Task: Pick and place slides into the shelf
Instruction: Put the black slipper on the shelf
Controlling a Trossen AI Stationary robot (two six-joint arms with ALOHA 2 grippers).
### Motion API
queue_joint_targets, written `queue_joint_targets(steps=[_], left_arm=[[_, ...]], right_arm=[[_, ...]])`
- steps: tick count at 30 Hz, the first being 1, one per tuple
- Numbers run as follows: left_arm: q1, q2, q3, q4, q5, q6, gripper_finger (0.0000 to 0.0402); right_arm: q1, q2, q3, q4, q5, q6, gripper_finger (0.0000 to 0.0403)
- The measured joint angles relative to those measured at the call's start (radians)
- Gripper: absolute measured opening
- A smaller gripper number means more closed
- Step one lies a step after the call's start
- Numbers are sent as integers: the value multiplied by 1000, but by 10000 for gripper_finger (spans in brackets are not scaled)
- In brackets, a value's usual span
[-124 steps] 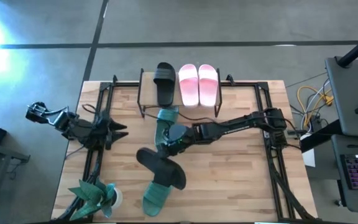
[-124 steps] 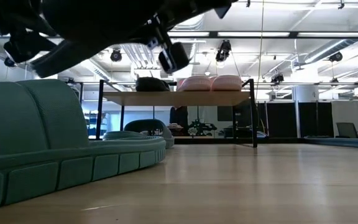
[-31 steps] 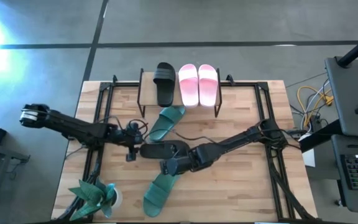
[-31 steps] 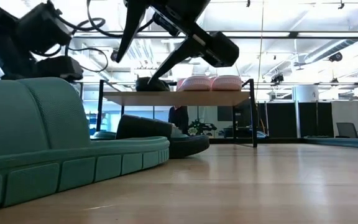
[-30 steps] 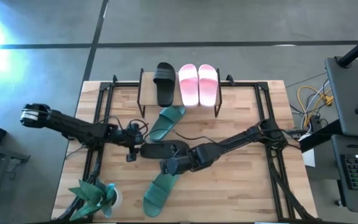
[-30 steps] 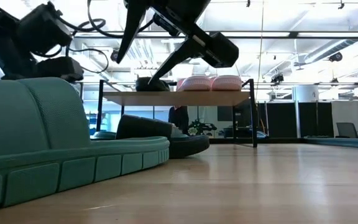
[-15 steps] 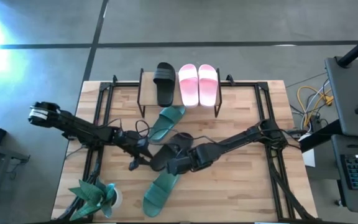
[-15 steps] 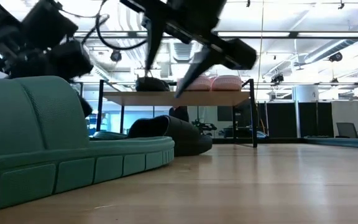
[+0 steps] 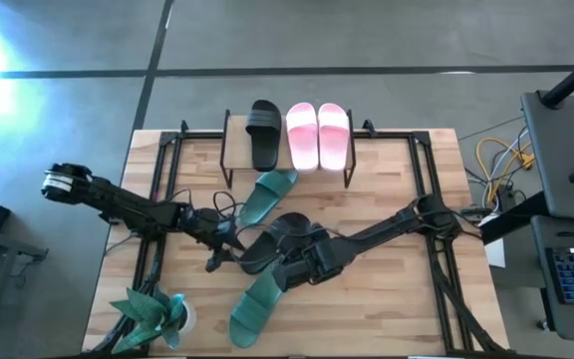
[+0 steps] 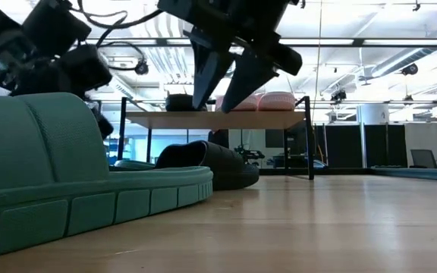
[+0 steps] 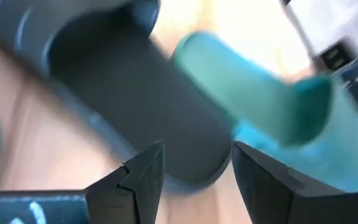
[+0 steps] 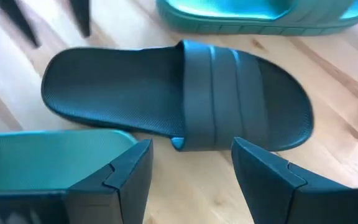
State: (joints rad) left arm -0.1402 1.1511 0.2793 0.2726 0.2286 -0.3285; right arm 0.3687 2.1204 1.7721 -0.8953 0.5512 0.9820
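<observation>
table (image 9: 387,309) of pale wood seen from above, with 2 dark robot arms reaching toward its middle. shelf (image 9: 235,160) at the far edge, a low rack already carrying 3 slides side by side: 1 black slide on the shelf (image 9: 264,132) and 2 pink slides (image 9: 318,134). 3 more slides lie loose on the table. a teal slide (image 9: 264,195) lies just in front of the shelf, a second teal slide (image 9: 252,309) lies nearer the front edge, and a loose black slide (image 9: 279,239) lies at a slant between them, strap up.

left gripper (image 9: 217,256) sits at the heel end of the loose black slide, its fingers spread and empty, not touching the slide as far as the views show. right gripper (image 9: 289,271) hangs above the toe end, also spread and empty; its wrist view looks down on the black slide with the strap between the 2 fingers. a green potted plant (image 9: 152,311) stands at the front left corner, well apart.

the step in hand appears to be grasping the loose black slide. to do it well, the right gripper probably should come down with 1 finger on each side of the strap or sole edge, then close. the left gripper could steady the heel so the slide does not swivel, while keeping clear of the teal slide nearby. the free space on the shelf is beside the black slide already there.
</observation>
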Motion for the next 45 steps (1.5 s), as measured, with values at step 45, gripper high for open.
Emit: queue_joint_targets(steps=[45], left_arm=[[1, 84, -9, 32, -51, 98, 173]], right_arm=[[-51, 151, 85, 5, 142, -347, 50]])
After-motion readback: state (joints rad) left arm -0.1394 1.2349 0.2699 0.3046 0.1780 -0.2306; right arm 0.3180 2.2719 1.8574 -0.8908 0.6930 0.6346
